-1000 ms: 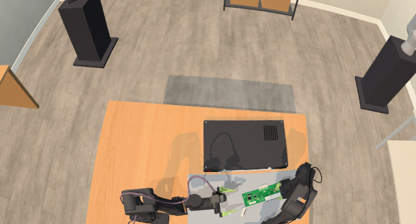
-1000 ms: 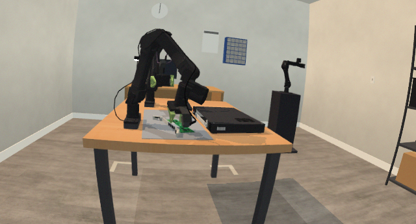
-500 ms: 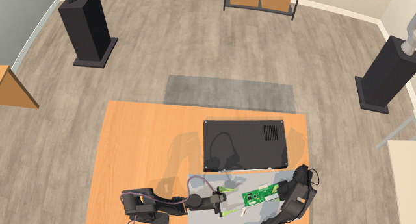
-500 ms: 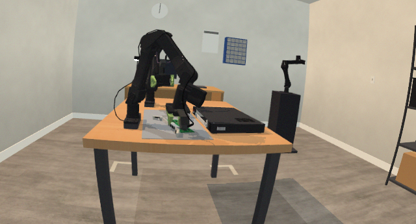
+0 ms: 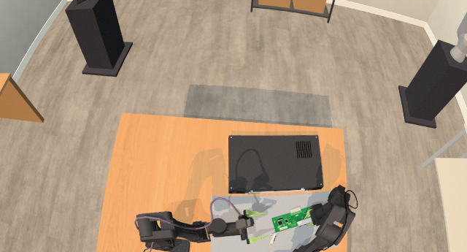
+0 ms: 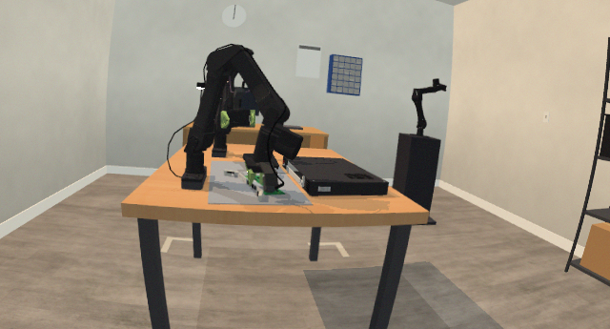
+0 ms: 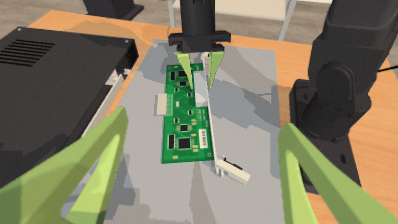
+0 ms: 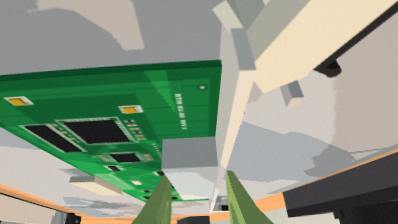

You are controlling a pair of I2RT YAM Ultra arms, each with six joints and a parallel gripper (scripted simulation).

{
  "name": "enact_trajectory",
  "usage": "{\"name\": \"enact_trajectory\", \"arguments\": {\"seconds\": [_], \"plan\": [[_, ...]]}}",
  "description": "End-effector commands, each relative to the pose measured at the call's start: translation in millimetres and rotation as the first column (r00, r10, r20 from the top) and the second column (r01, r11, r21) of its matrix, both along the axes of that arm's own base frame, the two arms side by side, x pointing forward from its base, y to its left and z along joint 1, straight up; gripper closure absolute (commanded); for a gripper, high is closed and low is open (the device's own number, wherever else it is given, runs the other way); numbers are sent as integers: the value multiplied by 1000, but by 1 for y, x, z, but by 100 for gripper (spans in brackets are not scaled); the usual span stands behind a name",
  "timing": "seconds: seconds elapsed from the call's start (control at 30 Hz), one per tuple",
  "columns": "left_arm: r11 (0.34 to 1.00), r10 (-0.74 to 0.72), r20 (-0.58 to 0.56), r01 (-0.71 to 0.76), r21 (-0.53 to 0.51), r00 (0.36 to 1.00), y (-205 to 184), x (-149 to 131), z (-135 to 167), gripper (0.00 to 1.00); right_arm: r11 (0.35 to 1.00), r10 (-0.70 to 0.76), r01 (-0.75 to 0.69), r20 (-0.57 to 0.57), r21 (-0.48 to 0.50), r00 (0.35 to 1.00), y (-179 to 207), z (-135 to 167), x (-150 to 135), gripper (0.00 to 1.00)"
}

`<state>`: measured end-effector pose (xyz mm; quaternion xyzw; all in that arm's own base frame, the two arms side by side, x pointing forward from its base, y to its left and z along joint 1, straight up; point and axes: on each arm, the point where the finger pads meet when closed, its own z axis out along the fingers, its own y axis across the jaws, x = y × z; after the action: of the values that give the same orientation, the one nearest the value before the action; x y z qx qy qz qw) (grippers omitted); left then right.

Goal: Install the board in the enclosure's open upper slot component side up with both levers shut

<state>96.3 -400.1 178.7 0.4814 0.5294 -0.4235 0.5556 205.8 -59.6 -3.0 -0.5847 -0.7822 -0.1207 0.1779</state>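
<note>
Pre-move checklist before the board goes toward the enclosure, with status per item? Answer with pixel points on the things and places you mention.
Board [image 5: 282, 223] [image 7: 175, 112] [image 8: 150, 95] component side up: ok
Right gripper [image 7: 201, 88] [image 8: 199, 176] clamped firmly on board: cannot tell; fingers straddle its panel side, closure unclear
Left gripper [image 5: 257, 227] [image 7: 205, 120] open, holding nothing: ok
Near lever [image 5: 273, 238] [image 7: 234, 171] shut, straight out from panel: not ok, it slants
Board in the upper slot: not ok, over the gray mat [image 5: 226, 226] [image 7: 255, 120]
Enclosure [image 5: 270, 172] [image 6: 343, 174] [image 7: 45, 100] on the bench: ok

The top view's lower edge crops the desk [image 5: 164, 153] [image 6: 276, 216] [image 7: 45, 21]. The board's print [image 8: 180, 111] is too small to read in the left wrist view.
</note>
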Motion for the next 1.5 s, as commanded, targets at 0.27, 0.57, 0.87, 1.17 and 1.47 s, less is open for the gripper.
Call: {"name": "enact_trajectory", "arguments": {"seconds": [0.27,0.57,0.87,1.17,1.47], "plan": [[1000,1,-6,-1,0,1000,2,-2,-1,0,1000,0,0,2,0,1000,0,0,1,75],[1000,1,-6,-1,0,1000,2,-2,-1,0,1000,0,0,2,0,1000,0,0,1,100],[1000,1,-6,-1,0,1000,2,-2,-1,0,1000,0,0,10,0,1000,1,34,3,82],[999,2,-24,-1,37,1000,6,-3,-11,0,999,-53,53,9,-1,999,6,49,8,82],[995,51,-33,-48,84,998,57,5,-4,0,991,-135,135,12,4,991,67,54,17,82]]}}
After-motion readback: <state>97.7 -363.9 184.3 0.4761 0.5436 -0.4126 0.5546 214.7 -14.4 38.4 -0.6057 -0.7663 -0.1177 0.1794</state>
